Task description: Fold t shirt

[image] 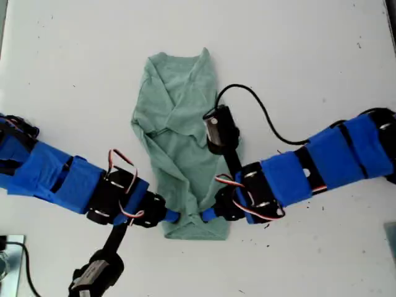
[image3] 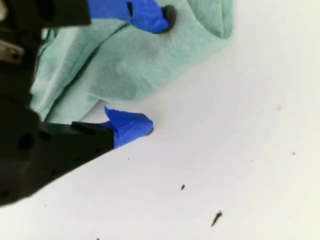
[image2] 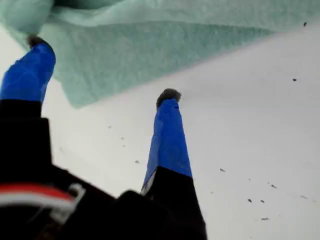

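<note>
Exterior view: t shirt lies on the white table near the middle, folded into a narrow rumpled strip, with the neckline end toward the top of the view. One blue-taped arm enters from the exterior view's left and one from its right. Both sets of tips meet the strip's lower hem. Which arm is first cannot be told.

First wrist view: first gripper has its jaws wide apart. One blue finger touches the cloth edge and the other stands over bare table.

Second wrist view: second gripper also has its jaws apart. One finger is against the cloth and the other is above the table just beside the hem
</note>
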